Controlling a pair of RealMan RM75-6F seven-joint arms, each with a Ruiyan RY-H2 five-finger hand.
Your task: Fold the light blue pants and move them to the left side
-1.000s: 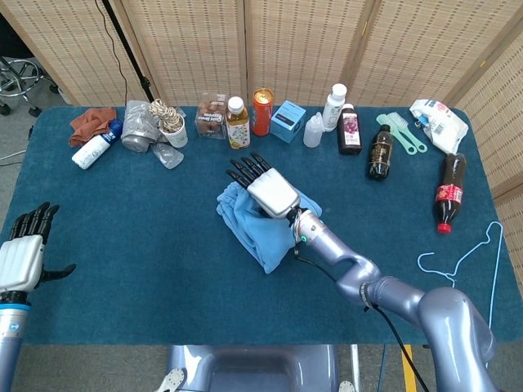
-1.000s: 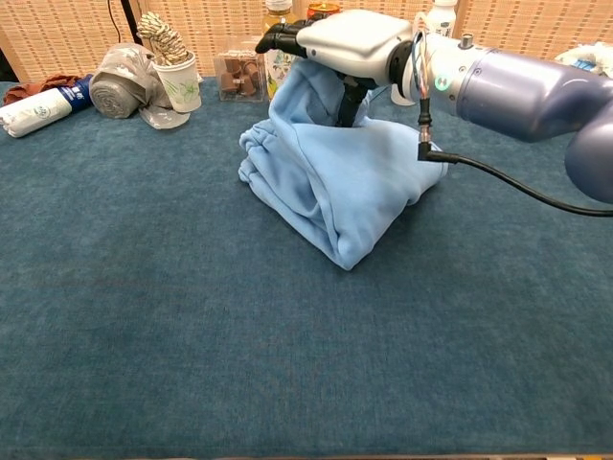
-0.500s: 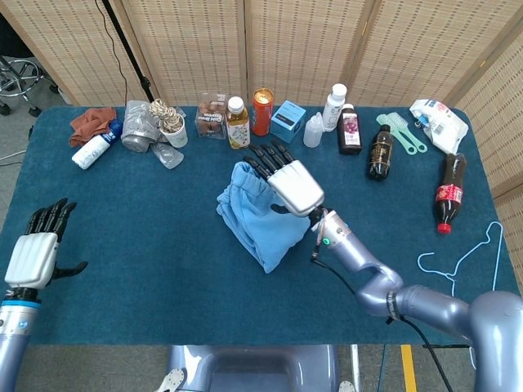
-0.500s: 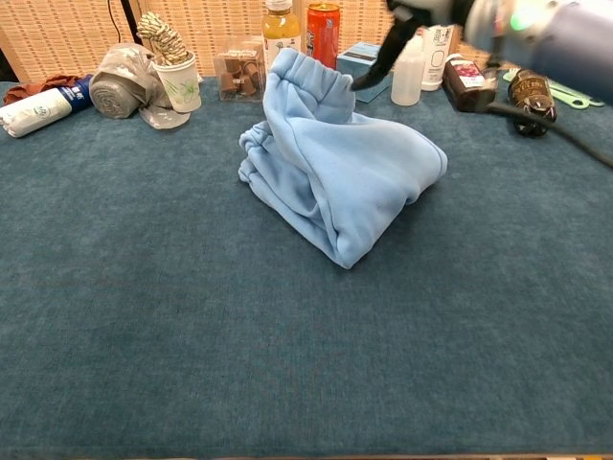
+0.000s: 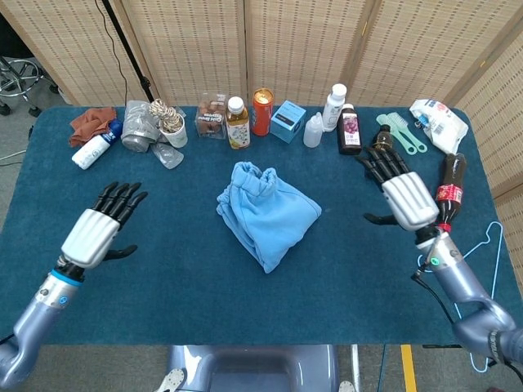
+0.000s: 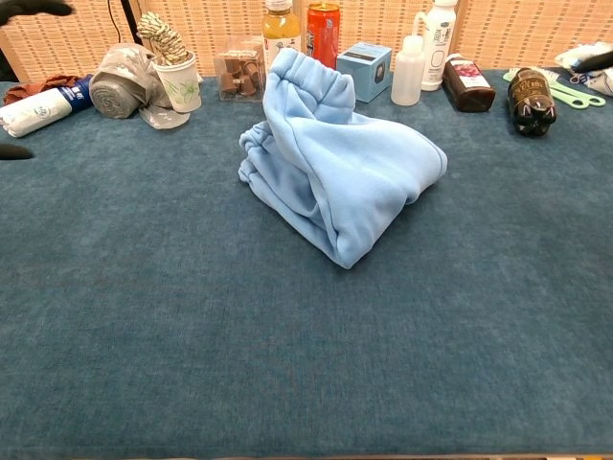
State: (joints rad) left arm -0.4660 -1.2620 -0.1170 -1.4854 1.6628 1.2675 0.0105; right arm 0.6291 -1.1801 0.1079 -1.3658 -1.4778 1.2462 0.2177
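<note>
Half the job looks done, by my reading: the light blue pants (image 5: 265,212) lie bundled into a compact, lumpy fold at the middle of the table (image 5: 180,294), but they have not gone to the left side, so the move is what remains. Neither hand touches them.

The table is the biggest thing here, a broad top covered in dark teal, short-napped cloth that looks like felt or carpet. On it the pants read as thick, soft fleece; the chest view shows a gathered elastic waistband standing up at the far end and rounded, overlapping folds tapering to a blunt point toward the near edge. The fold is rough, not flat, and may want pressing or tidying before it is carried.

The left hand (image 5: 98,229) hovers over the cloth well to the left of the pants, fingers spread and holding nothing; its shell is white with dark fingers. The right hand (image 5: 400,192) hangs well to the right, likewise splayed and empty.

Along the far edge stands a row of small items, among them an orange can (image 5: 262,111), a blue box (image 5: 288,121) and a cola bottle (image 5: 449,193) lying near the right edge.
</note>
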